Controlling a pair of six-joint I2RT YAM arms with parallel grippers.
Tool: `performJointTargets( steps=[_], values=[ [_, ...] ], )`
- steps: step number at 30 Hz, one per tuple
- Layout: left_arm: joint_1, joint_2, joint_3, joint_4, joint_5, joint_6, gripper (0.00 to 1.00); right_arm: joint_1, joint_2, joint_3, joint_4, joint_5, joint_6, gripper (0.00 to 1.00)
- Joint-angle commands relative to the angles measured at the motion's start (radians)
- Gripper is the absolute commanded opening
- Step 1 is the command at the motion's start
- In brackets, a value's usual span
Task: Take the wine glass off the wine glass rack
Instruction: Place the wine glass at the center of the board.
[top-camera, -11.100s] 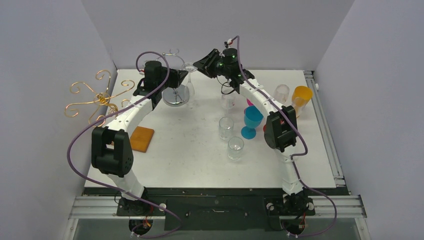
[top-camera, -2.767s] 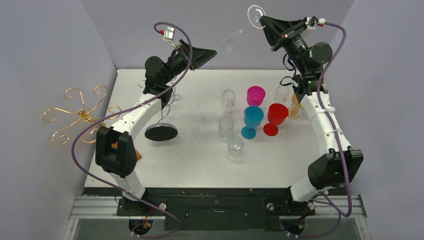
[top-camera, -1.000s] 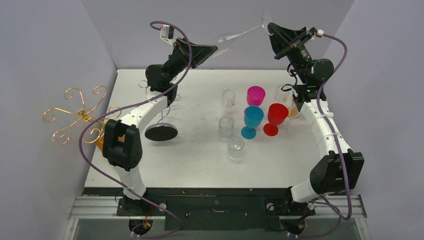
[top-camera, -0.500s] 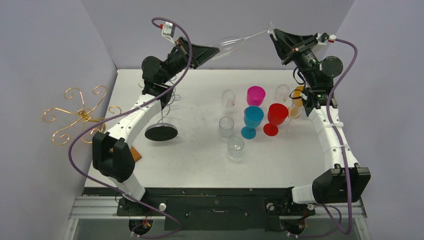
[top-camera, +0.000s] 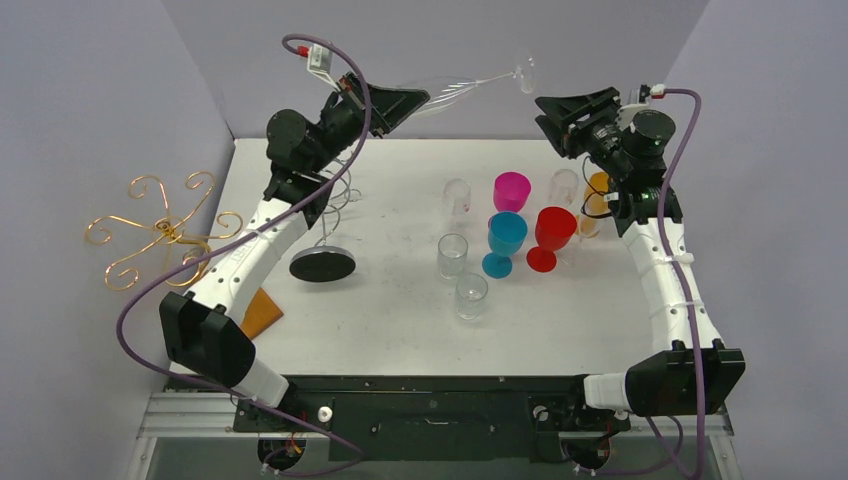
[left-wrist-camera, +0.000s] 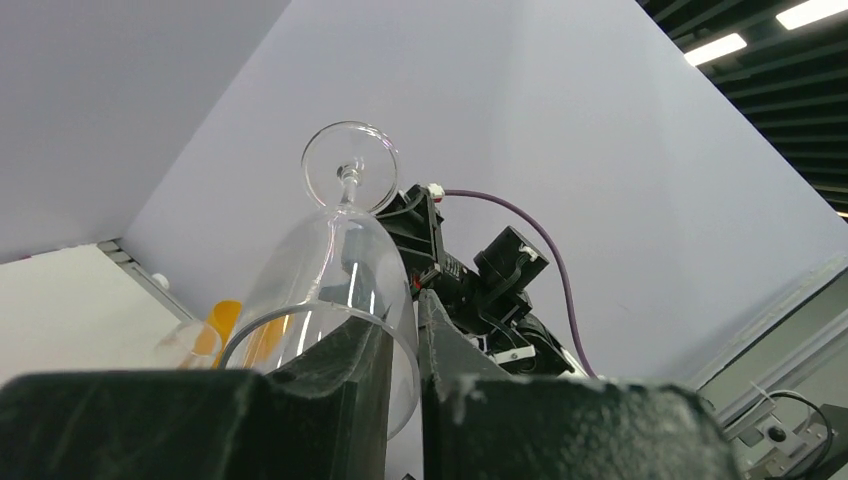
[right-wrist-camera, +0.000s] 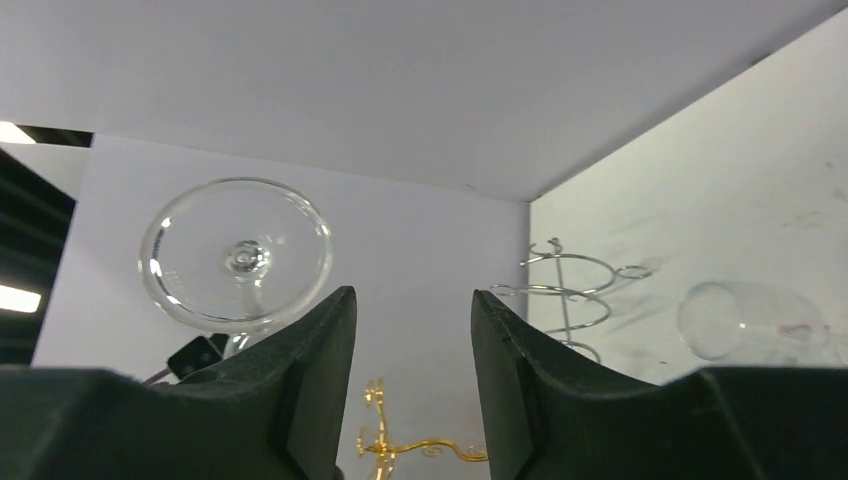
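Trying to spot the wine glass (top-camera: 460, 87) here, where's it at? (Kim)

Big stuff first. You've got the white worktop (top-camera: 380, 320), with both arms raised toward the back wall. The wine glass rack (top-camera: 322, 264) is the silver wire one on the round dark base, lying on its side on the left part of the worktop. A gold wire rack (top-camera: 165, 225) sits past the left edge. The glass is off the rack, up in the air over the back of the worktop, lying roughly sideways with its foot pointing right. (Jo)

Ok, who's got it? (Kim)

The left hand (top-camera: 420, 98) does. It's clamped onto the bowl's wall right at the rim. The right hand (top-camera: 545, 112) has let go, fingers spread. It's near the foot but not touching it. Smaller bits on the right half: a pink cup (top-camera: 511, 190), a blue goblet (top-camera: 505, 243), a red goblet (top-camera: 548, 237) and some clear tumblers (top-camera: 452, 255). An orange pad (top-camera: 258, 313) lies at the left edge. (Jo)
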Motion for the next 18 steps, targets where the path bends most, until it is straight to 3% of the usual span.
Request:
performJointTargets(
  steps=[1,8,18],
  values=[
    [-0.006,-0.045,0.039,-0.083,-0.049,0.079,0.00,-0.012,-0.052,0.065,-0.147,0.063,-0.172,0.44],
    [-0.028,-0.064,0.136,-0.338,-0.060,0.223,0.00,-0.053,-0.086,0.165,-0.413,0.191,-0.359,0.53],
    [-0.183,-0.054,0.422,-1.048,-0.140,0.576,0.00,-0.085,-0.119,0.364,-0.713,0.392,-0.627,0.58]
  ],
)
